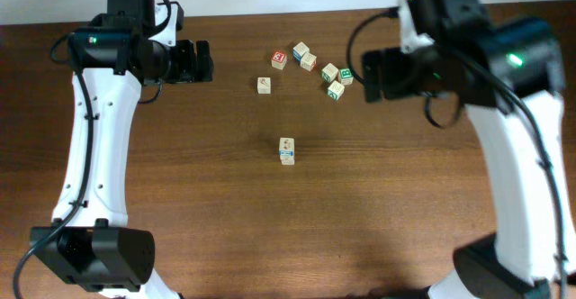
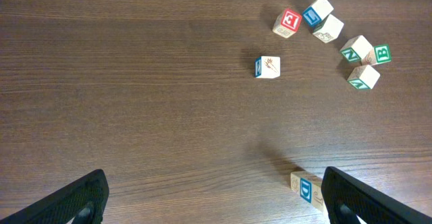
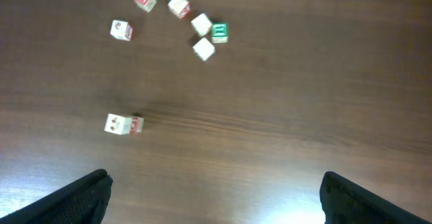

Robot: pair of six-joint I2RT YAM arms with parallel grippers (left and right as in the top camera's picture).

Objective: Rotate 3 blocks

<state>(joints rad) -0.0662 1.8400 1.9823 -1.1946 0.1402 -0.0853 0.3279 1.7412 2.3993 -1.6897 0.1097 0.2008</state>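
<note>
Both grippers hang open above the table, and every block sits loose on it but one, which is stacked on another

The left gripper (image 2: 214,183) has its jaws spread wide apart with nothing between them, and the right gripper (image 3: 214,180) is just the same. Closest to the left jaws is the near block (image 2: 305,186). It is pale with a blue side and sits on top of another block a little ahead of them, by the finger (image 2: 364,207) at the right of that view. It is farther from the right jaws, ahead and off to the left. Farther ahead of both jaws is the lone block (image 2: 268,67), pale on top with a blue side. Farthest from the left jaws, ahead and to the right, is a bunch: the blue-faced block (image 2: 316,13) right next to a pale block (image 2: 329,28), a red block (image 2: 288,20) beside them, and three green blocks (image 2: 381,54) close together
</note>
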